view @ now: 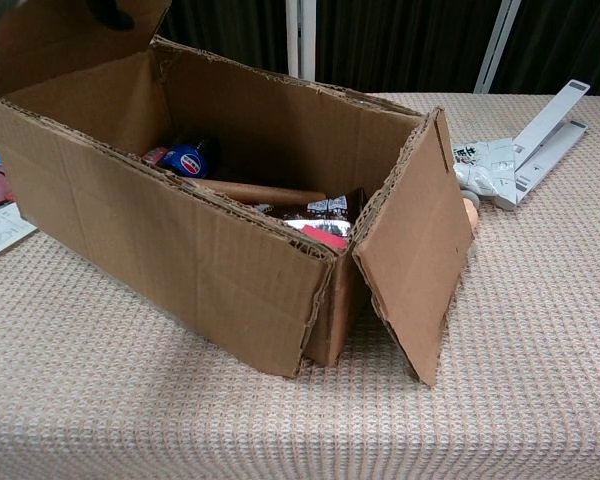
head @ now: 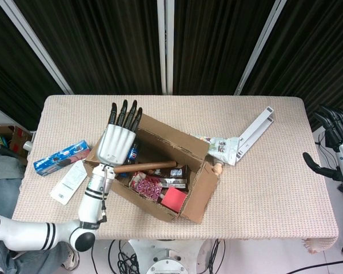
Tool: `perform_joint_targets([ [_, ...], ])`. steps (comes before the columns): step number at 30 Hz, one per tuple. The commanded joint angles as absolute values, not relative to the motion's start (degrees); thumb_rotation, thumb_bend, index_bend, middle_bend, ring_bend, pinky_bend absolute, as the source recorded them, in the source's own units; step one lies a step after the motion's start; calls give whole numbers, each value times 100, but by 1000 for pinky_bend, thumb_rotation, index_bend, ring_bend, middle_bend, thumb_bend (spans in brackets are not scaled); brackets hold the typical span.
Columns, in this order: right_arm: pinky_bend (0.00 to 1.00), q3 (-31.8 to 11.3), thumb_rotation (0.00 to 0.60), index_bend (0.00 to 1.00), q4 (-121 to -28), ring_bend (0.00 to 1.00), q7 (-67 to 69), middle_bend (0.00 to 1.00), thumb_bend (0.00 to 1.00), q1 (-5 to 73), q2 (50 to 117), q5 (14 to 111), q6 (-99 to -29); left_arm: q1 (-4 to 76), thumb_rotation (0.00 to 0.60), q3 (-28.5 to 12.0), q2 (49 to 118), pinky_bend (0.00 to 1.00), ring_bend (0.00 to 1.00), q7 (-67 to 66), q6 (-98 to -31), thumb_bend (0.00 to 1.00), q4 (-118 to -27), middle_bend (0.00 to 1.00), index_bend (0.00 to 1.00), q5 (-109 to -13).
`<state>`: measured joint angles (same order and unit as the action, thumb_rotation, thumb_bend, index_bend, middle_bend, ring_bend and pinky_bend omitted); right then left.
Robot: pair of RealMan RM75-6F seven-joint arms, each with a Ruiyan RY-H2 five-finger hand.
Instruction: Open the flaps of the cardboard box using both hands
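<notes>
Left hand [head: 117,140] is flat and spread over the box's [head: 154,171] left end, holding nothing; right hand [head: 337,137] hangs empty, fingers apart, off the table [head: 274,182].

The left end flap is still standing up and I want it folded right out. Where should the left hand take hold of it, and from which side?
Take the left end flap by its free top edge, coming from inside the cardboard box and pushing outward to the left. It stands nearly upright, hinged on the end wall, so its top edge gives the most leverage. The left hand, fingers spread, already hovers over that end.
</notes>
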<state>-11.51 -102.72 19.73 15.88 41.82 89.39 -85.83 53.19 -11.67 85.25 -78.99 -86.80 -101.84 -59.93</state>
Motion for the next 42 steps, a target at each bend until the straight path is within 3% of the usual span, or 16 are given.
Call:
perform_joint_targets([
  [1, 0, -1150, 600, 0, -10310, 0, 1935, 0, 230, 1599, 4174, 8927, -8534, 5201, 600, -1246, 8199, 165, 32, -7530, -8692, 143, -9836, 0, 0, -6171],
  [16, 0, -1124, 600, 0, -10540, 0, 1639, 0, 218, 1607, 4139, 9005, -8430, 4470, 600, -1428, 7390, 166, 32, -6345, -8530, 139, -9000, 0, 0, -5714],
  [20, 0, -996, 600, 0, -10436, 0, 1618, 0, 217, 1506, 4194, 9120, -8462, 4025, 600, -1432, 7124, 173, 33, -4680, -8445, 27, -9203, 0, 0, -6037],
  [26, 0, -671, 600, 0, -9776, 0, 1469, 0, 205, 1097, 4628, 9083, -8705, 2969, 600, -863, 6201, 188, 34, -1652, -8209, 0, -9826, 11, 0, -6956],
  [30, 0, -403, 600, 0, -8955, 0, 1288, 0, 119, 683, 5130, 8945, -8939, 2206, 600, -171, 5724, 173, 35, -675, -8759, 0, -9478, 37, 13, -8095],
  [36, 0, -219, 600, 0, -8039, 0, 991, 0, 84, 20, 5839, 8502, -9357, 1317, 600, 705, 5329, 172, 34, 56, -8843, 0, -9122, 19, 28, -8586],
  [42, 0, -192, 600, 0, -7580, 0, 707, 0, 85, -313, 6377, 8047, -9285, 755, 548, 877, 5688, 172, 34, 115, -9391, 0, -8535, 14, 7, -9034],
])
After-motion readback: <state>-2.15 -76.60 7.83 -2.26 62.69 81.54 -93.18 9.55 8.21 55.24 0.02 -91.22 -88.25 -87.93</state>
